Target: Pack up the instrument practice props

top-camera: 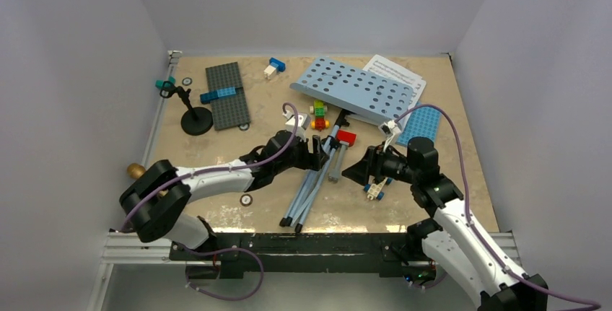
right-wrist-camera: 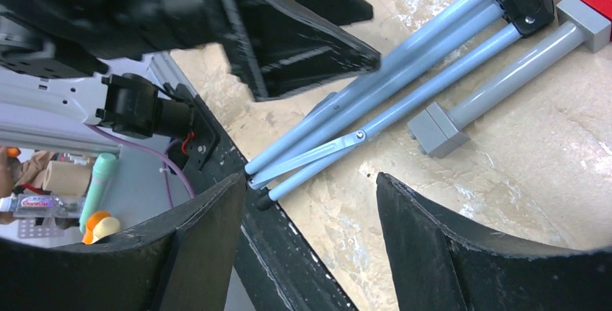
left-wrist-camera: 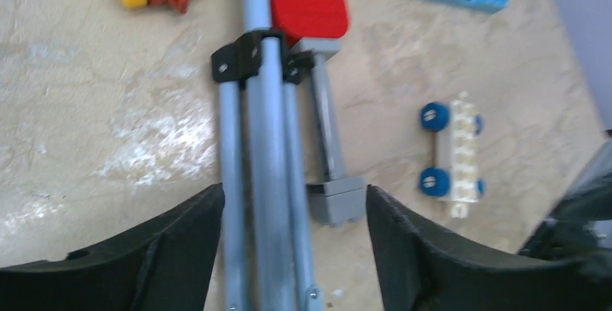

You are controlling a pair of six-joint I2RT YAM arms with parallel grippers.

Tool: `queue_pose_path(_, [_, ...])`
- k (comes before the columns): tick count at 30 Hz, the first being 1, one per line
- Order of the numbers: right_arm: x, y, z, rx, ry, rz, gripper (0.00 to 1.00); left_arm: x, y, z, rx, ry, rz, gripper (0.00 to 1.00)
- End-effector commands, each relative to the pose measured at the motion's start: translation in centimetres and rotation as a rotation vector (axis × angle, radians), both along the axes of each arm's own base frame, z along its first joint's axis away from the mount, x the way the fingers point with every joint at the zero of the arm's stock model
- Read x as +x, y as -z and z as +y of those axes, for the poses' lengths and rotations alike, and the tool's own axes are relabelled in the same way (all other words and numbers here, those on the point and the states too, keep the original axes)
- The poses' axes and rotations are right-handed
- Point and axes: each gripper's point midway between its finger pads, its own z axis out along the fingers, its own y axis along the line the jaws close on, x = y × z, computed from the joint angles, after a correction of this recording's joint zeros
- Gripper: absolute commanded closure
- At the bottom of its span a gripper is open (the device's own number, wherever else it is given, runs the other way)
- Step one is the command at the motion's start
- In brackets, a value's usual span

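The light-blue perforated music stand (top-camera: 357, 89) lies flat at the back, its folded tripod legs (top-camera: 316, 177) running toward the near edge. White sheet-music pages (top-camera: 397, 71) lie partly under it. My left gripper (top-camera: 320, 154) is open and above the legs (left-wrist-camera: 267, 152) just below their black collar; it holds nothing. My right gripper (top-camera: 359, 170) is open and empty to the right of the legs (right-wrist-camera: 404, 87), beside their middle. The black round-base mic stand (top-camera: 193, 115) stands upright at the left. The gold-brown toy microphone (top-camera: 136, 171) lies at the table's left edge, partly behind my left arm.
A grey bar brick (left-wrist-camera: 328, 145) with a red brick (left-wrist-camera: 309, 11) lies right beside the legs. A white wheeled brick (left-wrist-camera: 455, 156) is near my right gripper. A grey baseplate (top-camera: 227, 94), a blue baseplate (top-camera: 418, 125) and a small brick car (top-camera: 318, 115) lie farther back. A black rail (top-camera: 289, 242) lines the near edge.
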Motion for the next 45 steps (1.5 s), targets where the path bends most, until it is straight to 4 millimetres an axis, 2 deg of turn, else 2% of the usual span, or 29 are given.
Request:
queue_pose_path(1, [0.0,-2.0,-0.4,-0.02,0.009,-0.059,0.29,0.1,-8.0,-1.7,-0.194,0.042,-0.118,0.07])
queue_pose_path(2, [0.0,-2.1,-0.5,-0.024,0.01,-0.066,0.29,0.0,-8.6,-1.5,-0.196,0.044,-0.131,0.01])
queue_pose_path(6, [0.0,-3.3,-1.2,-0.046,0.039,-0.105,0.29,-0.8,-11.6,0.0,-0.199,0.045,-0.179,0.0])
queue_pose_path(9, [0.2,-3.9,-2.2,-0.077,0.097,-0.142,0.29,-1.6,-13.2,2.6,-0.181,-0.016,-0.193,0.0])
queue_pose_path(15, [1.3,-3.0,-5.5,-0.098,0.354,-0.136,0.29,-3.4,-12.8,10.5,-0.089,-0.265,-0.134,0.0])
queue_pose_path(18, [1.2,-2.6,-6.3,-0.094,0.406,-0.134,0.28,-4.6,-13.0,14.3,-0.087,-0.385,-0.127,0.0])
queue_pose_path(24, [1.4,-3.0,-7.5,-0.052,0.507,-0.136,0.23,-6.6,-13.3,19.4,-0.116,-0.54,-0.114,0.0])
queue_pose_path(26, [1.5,-3.6,-7.9,-0.048,0.538,-0.134,0.13,-6.8,-13.5,20.3,-0.118,-0.578,-0.107,0.0])
queue_pose_path(28, [1.4,-4.1,-7.9,-0.041,0.539,-0.132,0.1,-7.1,-12.9,21.1,-0.087,-0.604,-0.092,0.0])
queue_pose_path(34, [1.6,-4.5,-8.0,-0.051,0.541,-0.133,0.06,-7.3,-11.5,21.6,-0.017,-0.621,-0.051,0.0])
queue_pose_path(45, [1.7,-4.1,-8.0,-0.075,0.527,-0.149,0.03,-7.7,-10.8,22.1,-0.004,-0.627,-0.049,0.0])
